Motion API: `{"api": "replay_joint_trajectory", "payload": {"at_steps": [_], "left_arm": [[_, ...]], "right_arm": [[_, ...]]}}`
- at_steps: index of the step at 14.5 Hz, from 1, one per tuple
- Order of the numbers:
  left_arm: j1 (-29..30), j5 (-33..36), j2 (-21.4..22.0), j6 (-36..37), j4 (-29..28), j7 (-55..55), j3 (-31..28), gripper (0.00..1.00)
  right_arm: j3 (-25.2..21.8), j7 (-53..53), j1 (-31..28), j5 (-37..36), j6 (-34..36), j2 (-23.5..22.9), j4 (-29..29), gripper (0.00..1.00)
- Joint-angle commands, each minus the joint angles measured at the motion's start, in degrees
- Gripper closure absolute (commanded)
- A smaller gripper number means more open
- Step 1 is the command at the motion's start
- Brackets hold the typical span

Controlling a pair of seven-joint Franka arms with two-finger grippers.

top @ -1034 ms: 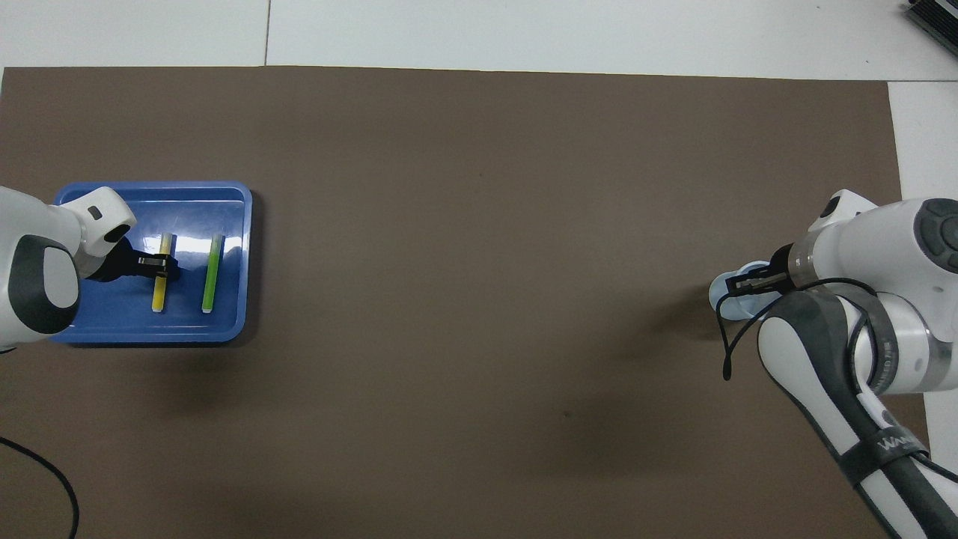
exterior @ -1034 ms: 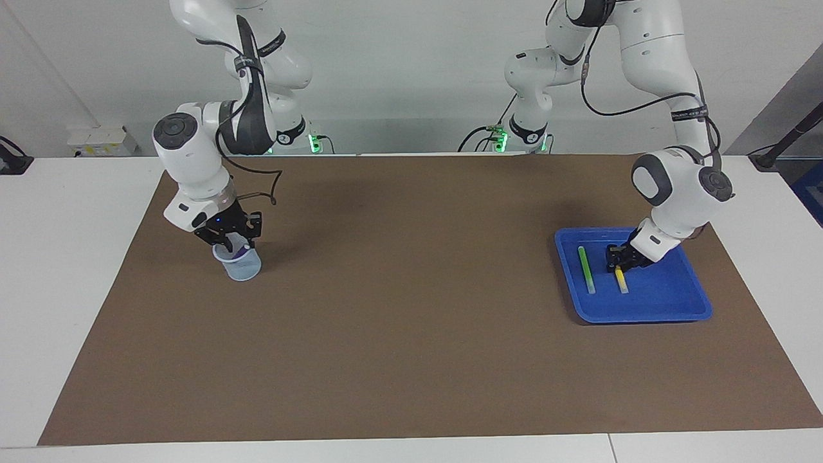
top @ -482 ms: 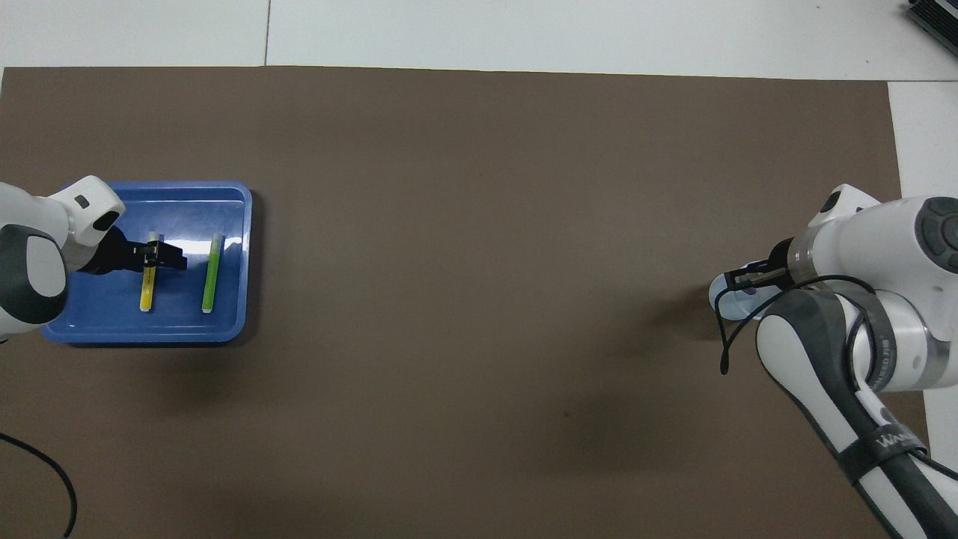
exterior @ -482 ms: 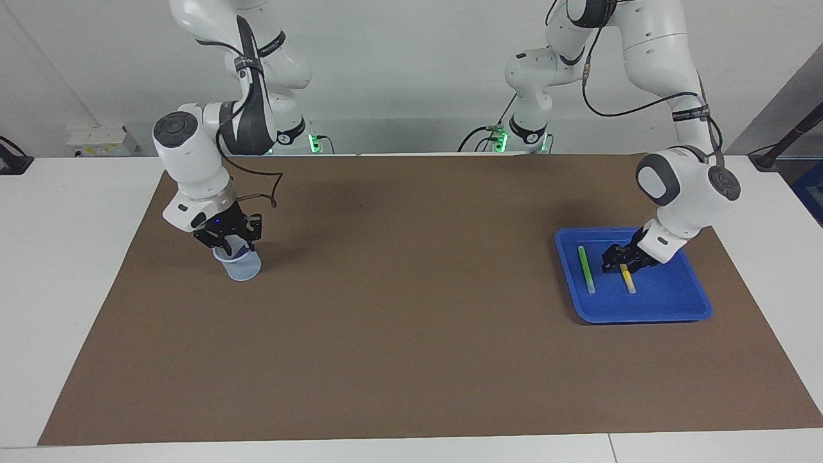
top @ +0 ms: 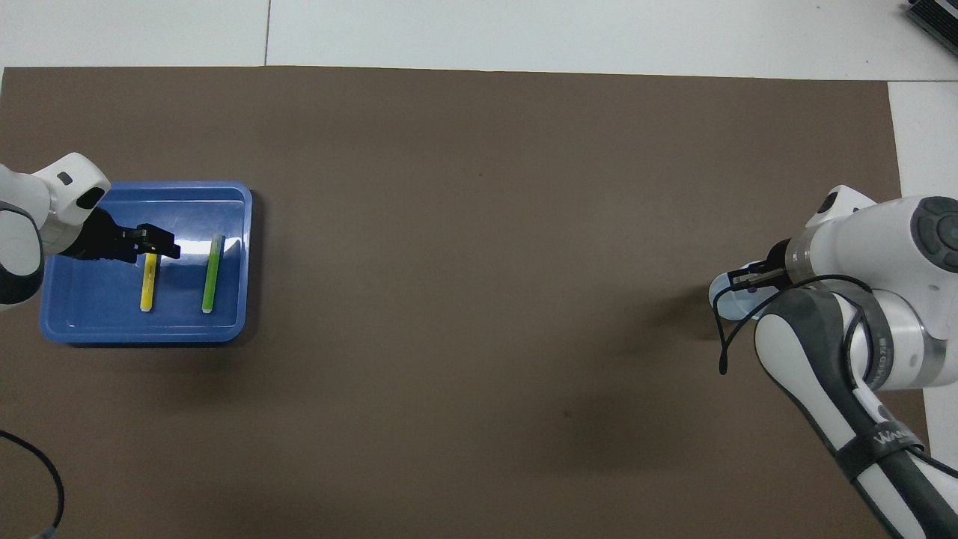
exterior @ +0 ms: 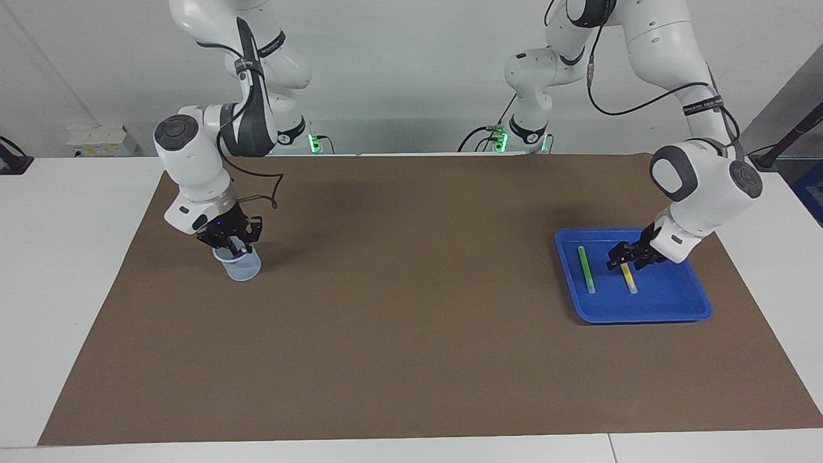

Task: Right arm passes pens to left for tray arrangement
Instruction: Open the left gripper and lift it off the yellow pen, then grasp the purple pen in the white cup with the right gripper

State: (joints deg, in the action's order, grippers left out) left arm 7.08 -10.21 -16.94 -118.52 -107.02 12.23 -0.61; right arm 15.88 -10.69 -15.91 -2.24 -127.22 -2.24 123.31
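Note:
The blue tray lies at the left arm's end of the table and also shows in the overhead view. The green pen and the yellow pen lie side by side in it. My left gripper is open and empty, raised just above the yellow pen's end farther from the robots. My right gripper reaches down into the mouth of a pale cup. The gripper mostly hides the purple pen in the cup.
A brown mat covers the table between the cup and the tray. The right arm's loose black cable hangs beside the cup. White table borders the mat on each side.
My left gripper let go of the yellow pen, rose and drew back toward the left arm's end. The yellow pen stays in the tray. My right gripper has barely moved at the cup.

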Motion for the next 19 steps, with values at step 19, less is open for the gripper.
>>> {"api": "replay_joint_trajectory", "payload": {"at_steps": [19], "left_arm": [[-5.5, -13.0, 6.8, 18.9, 10.5, -30.1, 1.7, 0.1]], "right_arm": [[0.2, -6.0, -3.2, -2.2, 3.6, 1.0, -1.6, 1.0]]}}
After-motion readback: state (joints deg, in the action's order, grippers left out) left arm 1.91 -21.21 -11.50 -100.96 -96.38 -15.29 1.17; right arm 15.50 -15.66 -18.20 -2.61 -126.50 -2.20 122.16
